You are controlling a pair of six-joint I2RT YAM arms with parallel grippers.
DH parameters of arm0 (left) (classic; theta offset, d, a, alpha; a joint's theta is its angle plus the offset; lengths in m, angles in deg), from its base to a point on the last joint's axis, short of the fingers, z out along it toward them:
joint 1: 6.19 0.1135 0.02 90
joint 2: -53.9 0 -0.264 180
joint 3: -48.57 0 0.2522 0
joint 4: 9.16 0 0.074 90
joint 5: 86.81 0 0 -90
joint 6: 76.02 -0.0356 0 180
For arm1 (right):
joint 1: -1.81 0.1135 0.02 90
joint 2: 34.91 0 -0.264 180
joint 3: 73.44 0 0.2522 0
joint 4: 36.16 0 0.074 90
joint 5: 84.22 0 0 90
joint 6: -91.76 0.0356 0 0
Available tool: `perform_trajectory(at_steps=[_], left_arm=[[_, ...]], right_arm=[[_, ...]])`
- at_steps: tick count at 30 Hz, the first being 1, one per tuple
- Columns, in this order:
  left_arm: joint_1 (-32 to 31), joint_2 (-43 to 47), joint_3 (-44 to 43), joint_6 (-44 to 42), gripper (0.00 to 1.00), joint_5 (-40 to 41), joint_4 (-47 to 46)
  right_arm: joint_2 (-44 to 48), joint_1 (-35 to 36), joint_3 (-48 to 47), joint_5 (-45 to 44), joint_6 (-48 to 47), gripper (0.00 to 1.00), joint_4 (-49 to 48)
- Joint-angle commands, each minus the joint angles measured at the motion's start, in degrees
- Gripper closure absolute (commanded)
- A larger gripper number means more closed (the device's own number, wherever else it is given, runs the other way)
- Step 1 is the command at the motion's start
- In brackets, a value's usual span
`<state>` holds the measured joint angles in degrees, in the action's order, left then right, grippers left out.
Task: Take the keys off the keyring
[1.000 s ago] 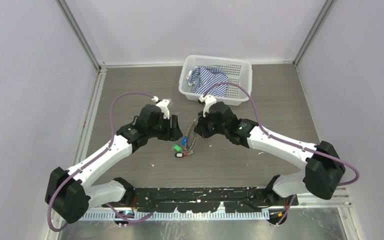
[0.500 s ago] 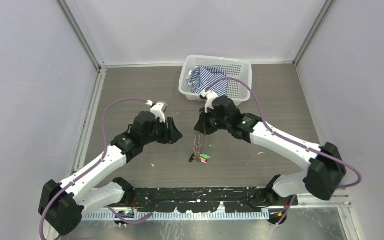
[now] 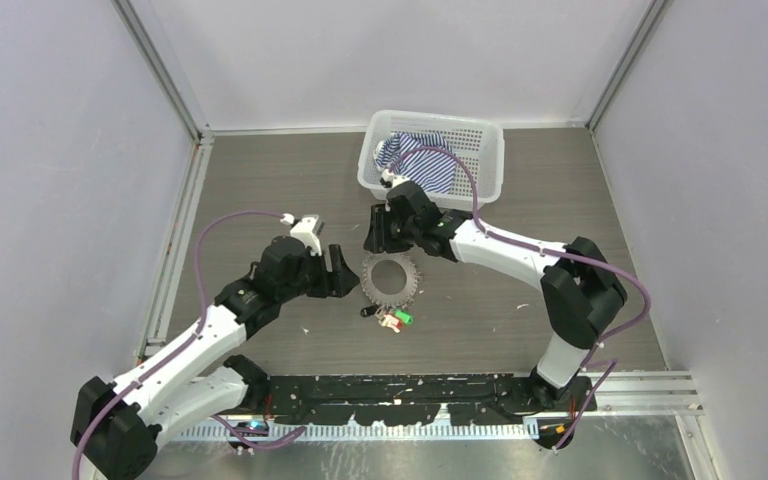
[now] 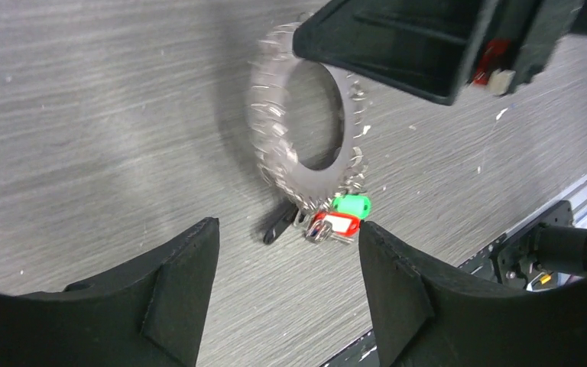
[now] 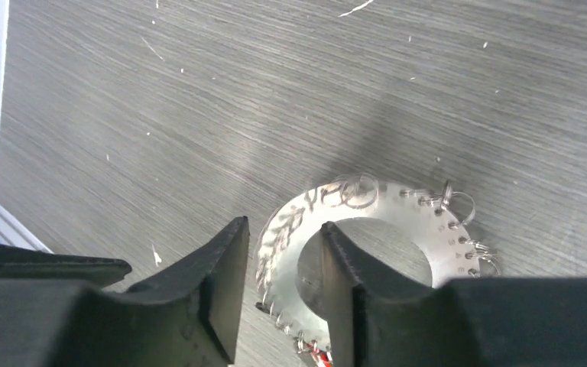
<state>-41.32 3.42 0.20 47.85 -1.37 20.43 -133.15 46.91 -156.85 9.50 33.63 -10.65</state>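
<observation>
Striped cloth (image 3: 419, 160) inside white basket (image 3: 487, 137)

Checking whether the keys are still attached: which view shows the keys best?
Left wrist: the keys, with green, red and black heads, hang clustered at the keyring's near edge. Top external shows them small; right wrist catches only a sliver.

At your table's (image 3: 260, 170) far edge: white perforated basket (image 3: 480, 160), a blue-and-white striped cloth (image 3: 415, 160) bunched inside. Pale specks dot the wood-grain top.

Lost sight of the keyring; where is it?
In the top view, the keyring lies mid-table between the left gripper and right gripper, keys at its near edge.
</observation>
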Motion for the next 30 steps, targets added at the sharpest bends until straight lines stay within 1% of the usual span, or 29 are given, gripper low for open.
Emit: perform_trajectory(at_steps=[1,3,6,7,9,11,13,15,17,21,23,27,29,30], left_arm=[[-0.2,-0.9,1.1,2.3,0.3,0.2,-2.5],[-0.3,-1.4,1.2,2.7,0.28,-0.2,-3.1],[-0.2,-1.9,1.1,2.3,0.28,-0.6,-3.3],[-0.2,-2.4,0.8,2.2,0.27,-1.0,-3.4],[-0.3,-3.3,0.5,2.1,0.27,-1.9,-3.9],[-0.2,-4.4,0.5,2.4,0.27,-2.9,-4.7],[-0.3,-5.4,0.3,2.8,0.28,-3.4,-5.3],[-0.3,-6.3,-0.2,2.8,0.28,-4.0,-5.5],[-0.3,-6.8,-0.6,2.8,0.28,-4.2,-5.2],[-0.6,-7.0,-0.3,4.0,0.28,-5.0,-5.7],[-1.3,-7.0,0.0,4.6,0.3,-5.1,-6.3],[-3.8,-8.2,0.3,6.1,0.32,-4.5,-7.7],[-5.4,-9.4,0.3,6.9,0.33,-3.9,-8.5],[-6.4,-10.4,0.2,7.4,0.34,-3.5,-8.9]], right_arm=[[3.9,0.3,-0.9,-5.7,0.4,0.45,0.4],[6.1,0.3,0.7,-7.6,-0.2,0.37,2.7],[10.7,0.3,6.5,-9.4,0.2,0.35,3.8],[12.2,0.5,8.9,-9.6,0.5,0.36,4.0],[15.3,2.0,13.0,-11.3,0.4,0.43,4.6],[16.5,6.0,16.3,-14.4,-0.3,0.43,5.1],[16.1,8.8,18.1,-15.8,0.8,0.46,5.8],[15.4,10.9,19.7,-16.6,2.6,0.5,3.8],[13.9,12.6,20.1,-18.4,3.5,0.56,3.2],[11.0,13.4,20.0,-20.3,4.7,0.65,3.2],[10.2,13.4,20.2,-20.5,5.2,0.66,3.0],[9.1,13.6,21.3,-19.8,6.0,0.72,1.8],[8.7,13.5,21.5,-19.0,6.0,0.77,1.7],[8.8,13.6,21.9,-18.7,6.1,0.77,1.7]])
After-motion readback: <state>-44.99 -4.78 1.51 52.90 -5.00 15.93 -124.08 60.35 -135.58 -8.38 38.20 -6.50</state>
